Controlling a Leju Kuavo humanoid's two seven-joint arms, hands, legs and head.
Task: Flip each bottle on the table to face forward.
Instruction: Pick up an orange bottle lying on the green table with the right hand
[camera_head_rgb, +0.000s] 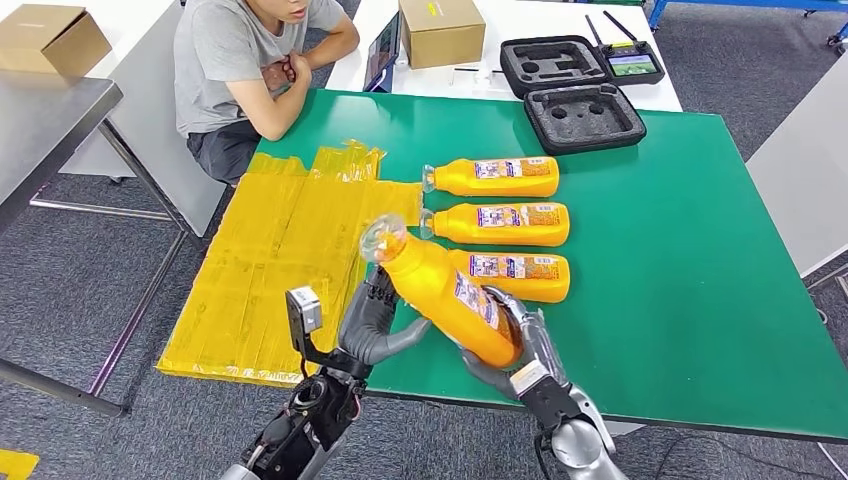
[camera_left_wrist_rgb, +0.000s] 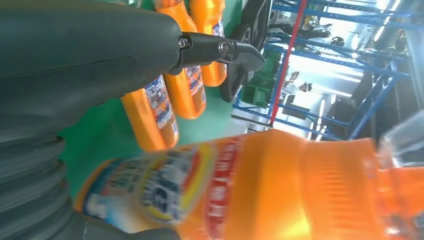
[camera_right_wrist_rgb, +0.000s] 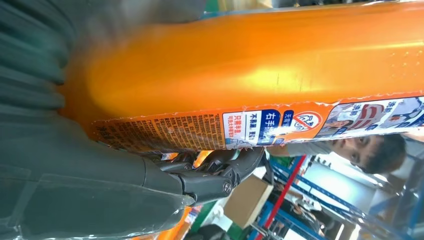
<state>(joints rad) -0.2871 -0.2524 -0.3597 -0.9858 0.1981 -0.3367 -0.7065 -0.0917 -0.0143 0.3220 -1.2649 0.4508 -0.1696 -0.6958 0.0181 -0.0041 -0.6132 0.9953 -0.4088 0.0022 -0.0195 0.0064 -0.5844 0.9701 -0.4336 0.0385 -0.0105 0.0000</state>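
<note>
Where bottles (camera_head_rgb: 497, 176) lie, person (camera_head_rgb: 245, 70) beyond.

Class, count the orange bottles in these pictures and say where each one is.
4. Three lie side by side on the green table: far bottle, middle bottle, near bottle. The fourth bottle is held in the right hand.

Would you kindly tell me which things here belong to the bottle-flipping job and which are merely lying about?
Part of the job:
- orange plastic bottle held up by the right robot hand
- three orange plastic bottles lying in a row
- green table

Lying about:
- yellow plastic sheet
- black foam case
- brown cardboard box
- black remote controller
</note>
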